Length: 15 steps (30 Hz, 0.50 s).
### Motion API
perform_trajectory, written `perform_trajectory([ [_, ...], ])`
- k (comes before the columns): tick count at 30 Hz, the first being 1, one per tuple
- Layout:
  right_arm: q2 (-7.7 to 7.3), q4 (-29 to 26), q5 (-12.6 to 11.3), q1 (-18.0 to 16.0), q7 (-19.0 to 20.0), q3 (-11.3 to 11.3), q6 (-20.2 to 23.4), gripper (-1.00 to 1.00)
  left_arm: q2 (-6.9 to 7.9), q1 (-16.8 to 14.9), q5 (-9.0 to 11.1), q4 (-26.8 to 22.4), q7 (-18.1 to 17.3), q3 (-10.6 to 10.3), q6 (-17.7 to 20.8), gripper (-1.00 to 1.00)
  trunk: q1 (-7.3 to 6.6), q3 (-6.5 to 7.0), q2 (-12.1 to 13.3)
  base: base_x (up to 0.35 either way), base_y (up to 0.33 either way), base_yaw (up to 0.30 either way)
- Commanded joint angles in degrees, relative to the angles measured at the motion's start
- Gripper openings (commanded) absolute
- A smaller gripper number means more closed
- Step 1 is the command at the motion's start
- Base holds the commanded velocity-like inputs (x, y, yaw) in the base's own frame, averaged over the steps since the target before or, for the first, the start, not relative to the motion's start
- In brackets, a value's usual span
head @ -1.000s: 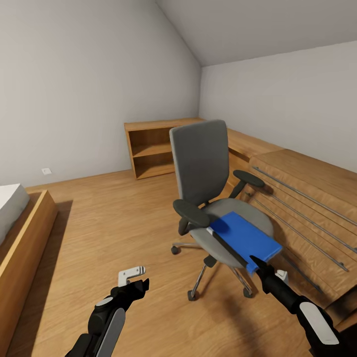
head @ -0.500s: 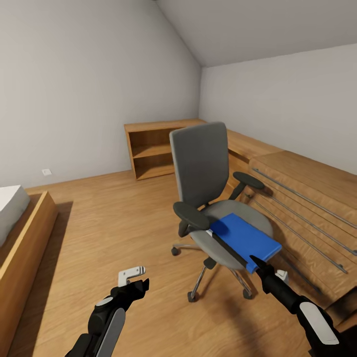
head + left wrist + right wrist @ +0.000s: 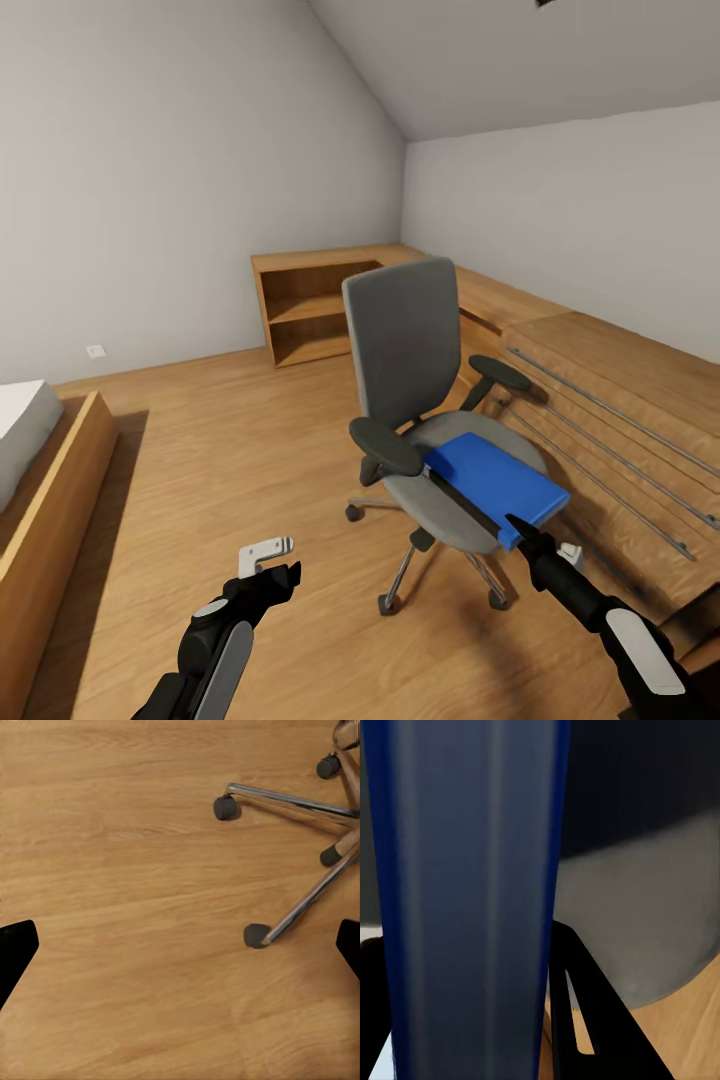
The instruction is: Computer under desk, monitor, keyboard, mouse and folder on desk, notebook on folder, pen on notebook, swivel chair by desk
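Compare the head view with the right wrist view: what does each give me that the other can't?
The head view alone gives the room: the swivel chair's back and armrests, the left gripper open over the floor, and the wooden chest. The right wrist view alone gives the folder's dark spine edge close up, running between the right gripper's fingers. Both show the folder held over the grey seat, with the right gripper at its near edge.

We can read no text, label, brand, number or sign in any of these views. The folder [image 3: 495, 483] in the right gripper has a plain blue cover, and the small white wall plate [image 3: 95, 351] near the floor is too small for us to read.
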Motion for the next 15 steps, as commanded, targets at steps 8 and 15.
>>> perform_trajectory([
  [8, -0.20, 0.01, -0.15, -0.03, 0.03, -0.42, -0.78, -1.00, 0.01, -0.03, 0.61, -0.10, 0.58, -0.06, 0.13, 1.00, -1.77, 1.39, 3.20, -0.121, -0.074, 0.000],
  [15, -0.30, -0.05, -0.13, -0.03, 0.04, -0.45, -1.65, -1.00, 0.01, -0.02, 0.55, -0.10, 0.61, -0.06, 0.13, 1.00, -3.31, 2.65, 6.01, -0.179, -0.123, 0.000],
])
